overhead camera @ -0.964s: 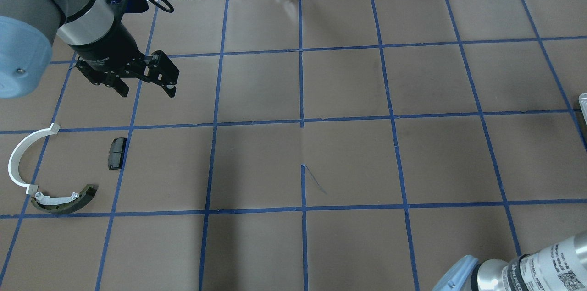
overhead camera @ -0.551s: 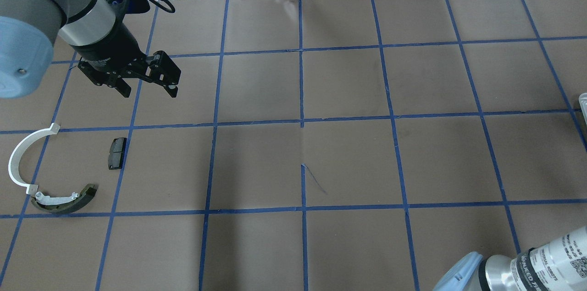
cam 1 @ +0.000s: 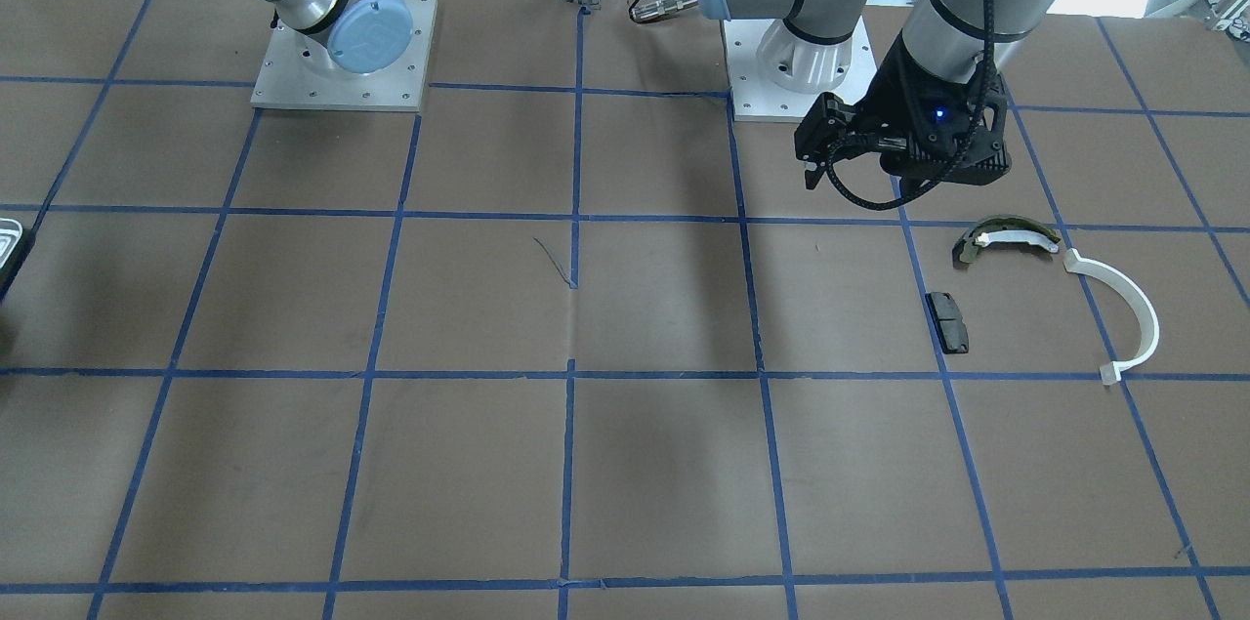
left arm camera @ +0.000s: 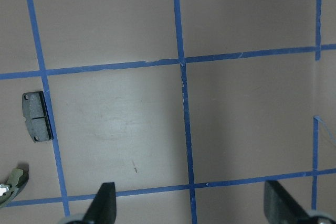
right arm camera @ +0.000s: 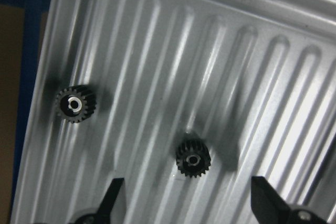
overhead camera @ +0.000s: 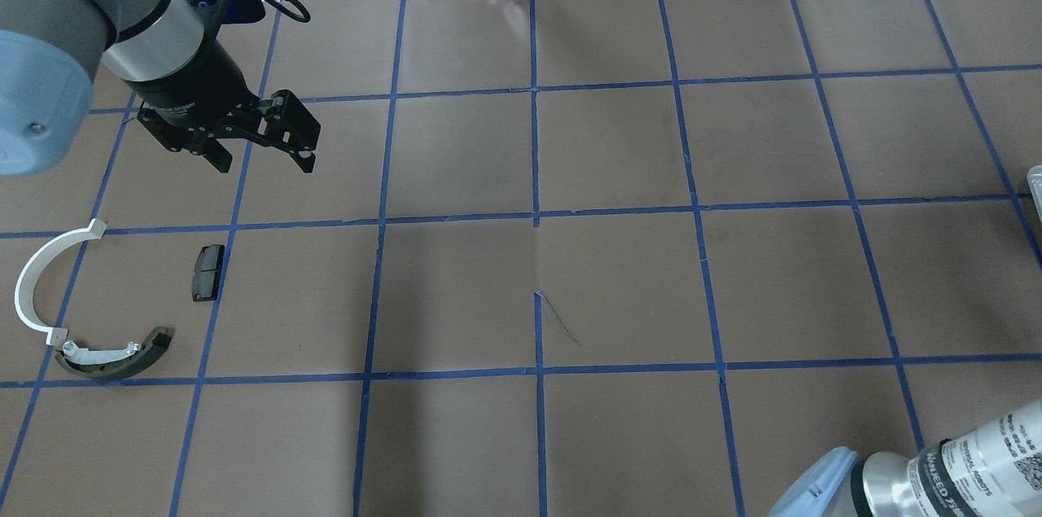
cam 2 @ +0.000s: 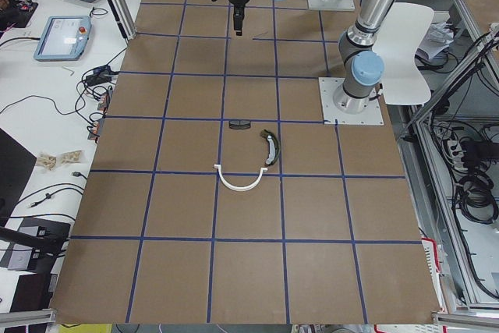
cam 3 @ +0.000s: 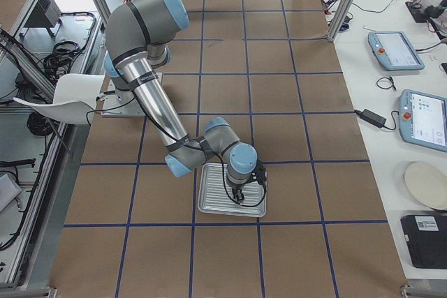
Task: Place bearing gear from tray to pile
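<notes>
Front-facing view: left gripper [cam 1: 818, 153] hangs raised over the table [cam 1: 586, 483] near the pile, which comprises an olive brake shoe [cam 1: 1006, 237], a white arc [cam 1: 1133, 312] and a black pad [cam 1: 948, 321], the shoe and arc almost end to end, the pad apart. The tray [cam 1: 8, 239] shows only as a sliver at the opposite table end. Overhead view: the left gripper's fingers are spread with nothing between them, judged parked aloft so the drop area is unobstructed. Only the right arm's wrist shows, at the lower corner. Left side view: the pile parts lie beside the left arm's base plate. Right side view: right gripper [cam 3: 238, 197] points straight down over the tray's middle. The arm is folded low to reach it. Left wrist view: the pad and the shoe's tip sit at the frame's left, with bare paper ahead. Right wrist view: the right gripper's fingers stand wide apart, grasping nothing. The bearing gear [right arm camera: 192, 158] lies flat on the tray's ridged floor, just ahead of the gap between them. A second gear [right arm camera: 76, 104] sits near the rim. Judged: aligned for descent, pick not yet made.
</notes>
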